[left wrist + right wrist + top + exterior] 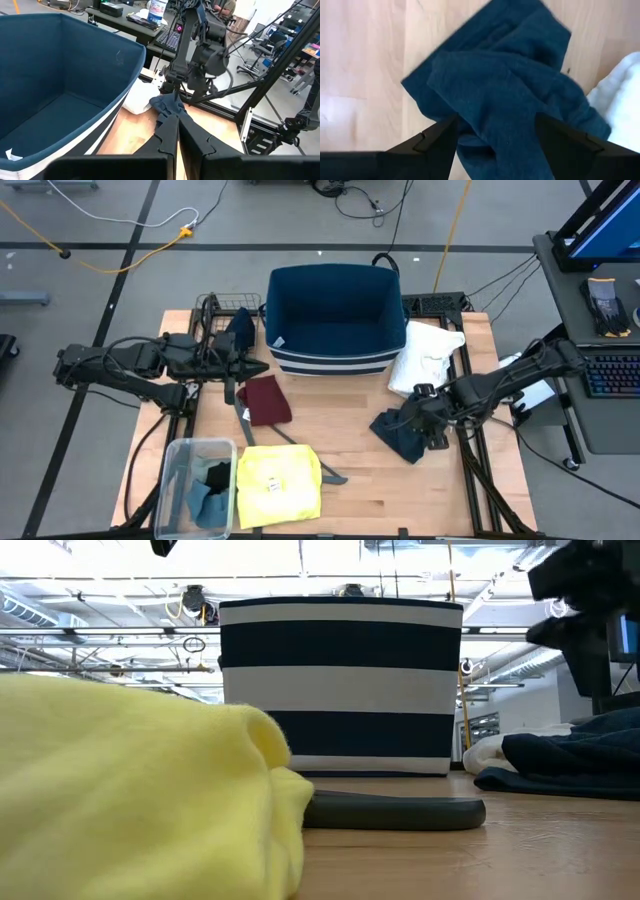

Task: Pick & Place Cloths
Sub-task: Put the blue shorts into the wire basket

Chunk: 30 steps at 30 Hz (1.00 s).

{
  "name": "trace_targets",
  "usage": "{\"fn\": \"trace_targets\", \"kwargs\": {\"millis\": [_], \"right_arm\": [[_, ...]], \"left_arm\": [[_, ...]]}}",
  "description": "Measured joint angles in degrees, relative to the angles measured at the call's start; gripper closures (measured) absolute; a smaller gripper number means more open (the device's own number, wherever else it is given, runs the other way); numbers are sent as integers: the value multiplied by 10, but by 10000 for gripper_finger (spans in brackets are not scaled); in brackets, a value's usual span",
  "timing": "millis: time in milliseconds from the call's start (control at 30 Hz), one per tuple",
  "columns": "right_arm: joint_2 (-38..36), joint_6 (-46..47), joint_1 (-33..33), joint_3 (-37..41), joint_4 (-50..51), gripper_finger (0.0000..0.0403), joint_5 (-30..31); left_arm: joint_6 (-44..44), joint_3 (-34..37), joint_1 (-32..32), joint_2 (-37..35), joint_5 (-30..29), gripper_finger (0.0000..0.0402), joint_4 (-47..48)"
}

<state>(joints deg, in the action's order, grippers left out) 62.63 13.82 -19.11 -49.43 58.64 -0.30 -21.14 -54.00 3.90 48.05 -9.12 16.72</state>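
Observation:
A crumpled navy cloth (505, 85) lies on the wooden table at the right (398, 438). My right gripper (495, 122) hangs above it, pointing down, open, one finger over each side of the heap; the low view shows it clear of the cloth (575, 755). A white shirt (425, 355) lies beside the blue striped bin (330, 315). A maroon piece (268, 400) and a yellow T-shirt (278, 485) lie flat on the left half. My left gripper (255, 367) waits shut at the bin's left corner, holding nothing.
A clear tub (172, 480) at the near left holds black and grey-blue pieces. A thin grey hanger (300, 450) lies between the maroon piece and the T-shirt. A dark cloth (240, 330) sits by a wire rack behind my left arm. Bare wood shows mid-table.

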Motion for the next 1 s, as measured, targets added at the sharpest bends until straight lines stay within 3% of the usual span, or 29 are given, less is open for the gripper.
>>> {"fn": "trace_targets", "kwargs": {"millis": [167, 567, 767, 867, 1000], "right_arm": [[32, -1, 0, 11, -1, 147, 1], [231, -41, 0, 12, -19, 149, 3], [284, -41, 0, 10, -34, 154, -1], [289, -35, 0, 10, -37, 180, -6], [289, -2, 0, 11, -41, 248, -8]], "left_arm": [[-2, 0, 0, 0, 0, 385, -4], [-4, 0, 0, 0, 0, 385, -3], [-6, 0, 0, 0, 0, 385, -3], [-10, 0, 0, 0, 0, 385, -3], [-15, 0, 0, 0, 0, 385, -3]]}}
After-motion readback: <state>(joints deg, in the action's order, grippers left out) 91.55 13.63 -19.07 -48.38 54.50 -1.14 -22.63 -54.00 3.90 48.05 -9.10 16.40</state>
